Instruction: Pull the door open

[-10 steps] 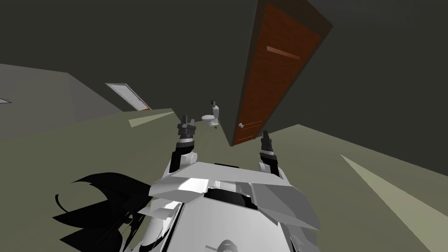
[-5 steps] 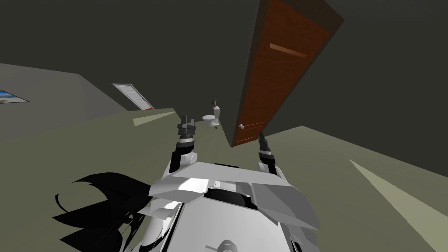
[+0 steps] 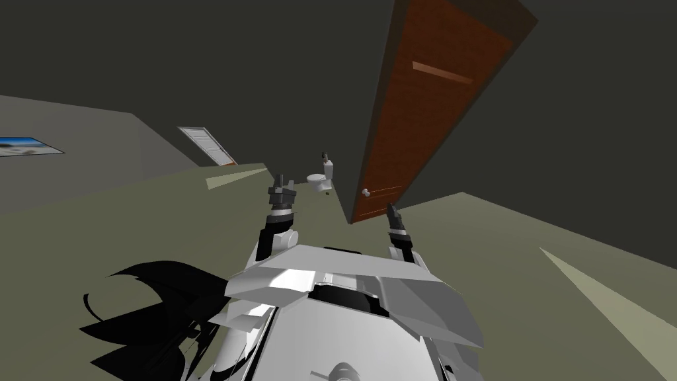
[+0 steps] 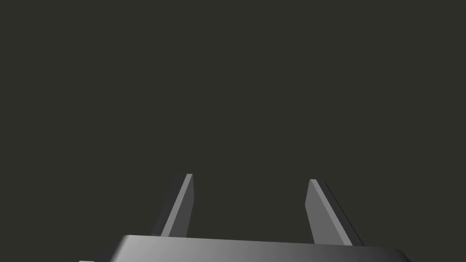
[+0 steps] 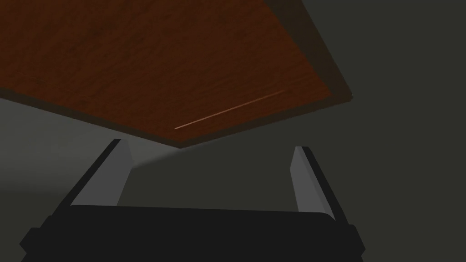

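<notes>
**Door pull — take the knob**

Right gripper [image 3: 390,210] is held with fingers apart, near the brown door [image 3: 423,112]. Left gripper [image 3: 282,180] is also spread, idle. Door, set ahead, is judged rigid and heavy — its small round knob [image 3: 365,192], likely slippery, is the 1 hold.

A reddish-brown wooden door [image 3: 423,112] is seen ahead in a dark frame, with a small pale knob [image 3: 365,192] set near its left edge.

Ahead I see a white toilet [image 3: 318,180] standing on the olive floor [image 3: 132,225]. Further left, a white panelled door [image 3: 206,145] is set in the far wall, and a blue-and-white picture [image 3: 26,145] hangs beyond it.
</notes>
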Controlling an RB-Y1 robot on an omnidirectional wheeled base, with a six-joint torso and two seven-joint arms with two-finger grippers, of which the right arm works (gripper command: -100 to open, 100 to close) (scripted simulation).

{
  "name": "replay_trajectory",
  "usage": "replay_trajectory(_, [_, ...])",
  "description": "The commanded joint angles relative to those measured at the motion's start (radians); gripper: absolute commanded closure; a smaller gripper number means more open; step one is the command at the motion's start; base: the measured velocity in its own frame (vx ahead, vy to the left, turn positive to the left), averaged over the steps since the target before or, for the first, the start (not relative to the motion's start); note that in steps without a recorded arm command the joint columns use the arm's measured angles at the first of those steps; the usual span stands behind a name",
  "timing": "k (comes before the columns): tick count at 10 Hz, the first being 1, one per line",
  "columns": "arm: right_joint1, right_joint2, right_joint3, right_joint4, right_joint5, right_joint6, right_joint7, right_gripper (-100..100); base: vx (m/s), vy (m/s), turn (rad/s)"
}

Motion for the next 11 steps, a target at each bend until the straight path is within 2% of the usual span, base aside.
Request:
replay_trajectory(1, [-0.012, -0.006, -0.004, 0.05, 0.019, -0.019, 0.037, -100, 0.046, -0.038, 0.052])
replay_trajectory(2, [-0.012, -0.006, -0.004, 0.055, 0.019, -0.019, 0.037, -100, 0.039, -0.032, 0.038])
replay_trajectory(3, [-0.025, -0.011, -0.008, 0.09, 0.036, -0.031, 0.068, -100, 0.045, -0.03, 0.051])
replay_trajectory(4, [-0.025, -0.011, -0.008, 0.099, 0.036, -0.031, 0.068, -100, 0.041, -0.028, 0.04])
replay_trajectory(6, [-0.049, -0.022, -0.015, 0.168, 0.069, -0.056, 0.13, -100, 0.061, -0.038, 0.076])
replay_trajectory(7, [-0.049, -0.022, -0.015, 0.188, 0.069, -0.056, 0.13, -100, 0.057, -0.037, 0.038])
replay_trajectory(10, [-0.072, -0.032, -0.022, 0.265, 0.102, -0.08, 0.191, -100, 0.051, -0.033, 0.05])
replay_trajectory(11, [-0.072, -0.032, -0.022, 0.274, 0.102, -0.08, 0.191, -100, 0.036, -0.033, 0.031])
